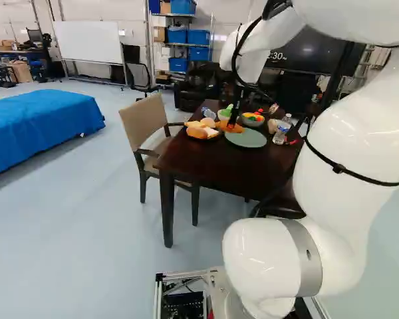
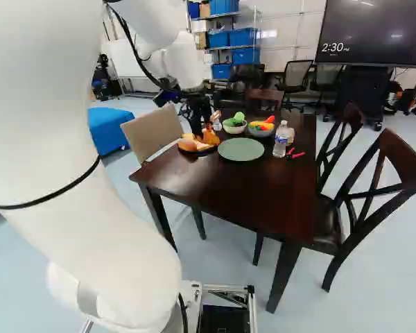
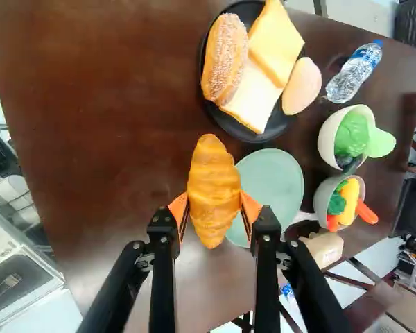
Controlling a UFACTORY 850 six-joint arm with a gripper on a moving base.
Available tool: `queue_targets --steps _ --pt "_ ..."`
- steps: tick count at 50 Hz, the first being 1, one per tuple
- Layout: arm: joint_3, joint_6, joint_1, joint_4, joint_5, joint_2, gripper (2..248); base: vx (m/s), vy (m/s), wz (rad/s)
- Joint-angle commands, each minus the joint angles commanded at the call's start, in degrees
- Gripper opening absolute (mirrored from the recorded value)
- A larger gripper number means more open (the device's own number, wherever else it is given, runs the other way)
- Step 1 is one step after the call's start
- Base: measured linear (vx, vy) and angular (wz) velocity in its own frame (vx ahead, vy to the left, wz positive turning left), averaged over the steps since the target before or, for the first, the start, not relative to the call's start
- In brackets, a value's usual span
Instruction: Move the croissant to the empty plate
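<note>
Black jaws (image 3: 214, 207) with orange pads hold the croissant (image 3: 213, 187) by its sides, above the dark tabletop (image 3: 104, 118), beside the empty green plate (image 3: 281, 184). Released too soon, it could catch the rim and roll off. Gripped off-centre, its longer end might tip, or brush the bread (image 3: 225, 59) if carried too low.

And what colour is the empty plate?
The plate is a plain pale green; it shows best in the wrist view.
</note>
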Motion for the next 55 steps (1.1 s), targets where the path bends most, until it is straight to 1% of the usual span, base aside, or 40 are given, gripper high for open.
queue_targets --steps 55 --pt "-15.5 0.0 -6.7 0.0 0.0 -13.6 119 0.0 0.0 0.0"
